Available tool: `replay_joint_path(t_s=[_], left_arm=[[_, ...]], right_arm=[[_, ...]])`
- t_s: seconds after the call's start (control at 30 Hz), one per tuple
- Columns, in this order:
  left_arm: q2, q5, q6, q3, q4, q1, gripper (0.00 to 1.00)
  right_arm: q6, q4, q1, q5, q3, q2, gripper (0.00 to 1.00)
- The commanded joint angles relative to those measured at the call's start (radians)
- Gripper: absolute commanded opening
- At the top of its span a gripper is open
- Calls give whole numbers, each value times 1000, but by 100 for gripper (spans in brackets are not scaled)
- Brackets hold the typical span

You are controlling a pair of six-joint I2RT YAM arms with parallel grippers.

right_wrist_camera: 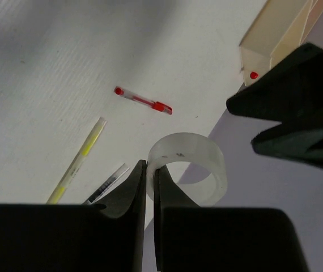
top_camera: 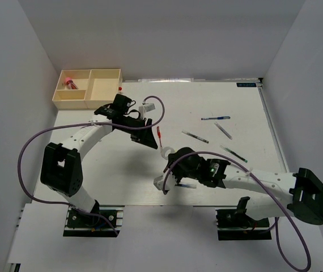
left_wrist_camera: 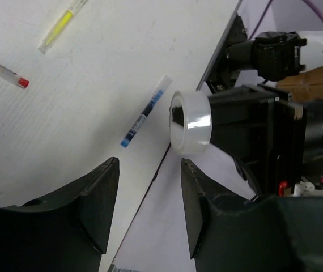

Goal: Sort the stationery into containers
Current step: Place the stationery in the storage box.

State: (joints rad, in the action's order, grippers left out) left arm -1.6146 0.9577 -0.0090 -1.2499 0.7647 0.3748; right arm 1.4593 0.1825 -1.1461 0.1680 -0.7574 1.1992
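Near frame centre, the right end effector (right_wrist_camera: 150, 170) pinches the tape ring (right_wrist_camera: 191, 161), apparently for handover; the open, empty left end effector (left_wrist_camera: 149, 167) must grasp it.

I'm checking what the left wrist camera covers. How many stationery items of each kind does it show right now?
Pens: 3 (red pen, yellow pen, blue-tipped pen)
Tape rings: 1 (tape ring)
Total: 4
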Motion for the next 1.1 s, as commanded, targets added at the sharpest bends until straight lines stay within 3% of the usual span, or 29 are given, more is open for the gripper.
replay_joint_path(t_s=[0.0, 0.33, 0.6, 0.7, 1.07], left_arm=[[64, -85, -19, 0, -42, 21, 57], [76, -123, -2, 1, -57, 72, 57], [62, -63, 53, -26, -28, 124, 74], [59, -63, 66, -32, -19, 145, 75], [27, -99, 101, -49, 13, 228, 68]], right_arm=[[13, -101, -64, 155, -5, 45, 0], [-82, -40, -145, 223, -22, 63, 0], [-106, -11, -162, 225, -20, 65, 0], [-116, 3, -162, 223, -23, 65, 0], [-140, 23, -162, 222, -54, 89, 0]])
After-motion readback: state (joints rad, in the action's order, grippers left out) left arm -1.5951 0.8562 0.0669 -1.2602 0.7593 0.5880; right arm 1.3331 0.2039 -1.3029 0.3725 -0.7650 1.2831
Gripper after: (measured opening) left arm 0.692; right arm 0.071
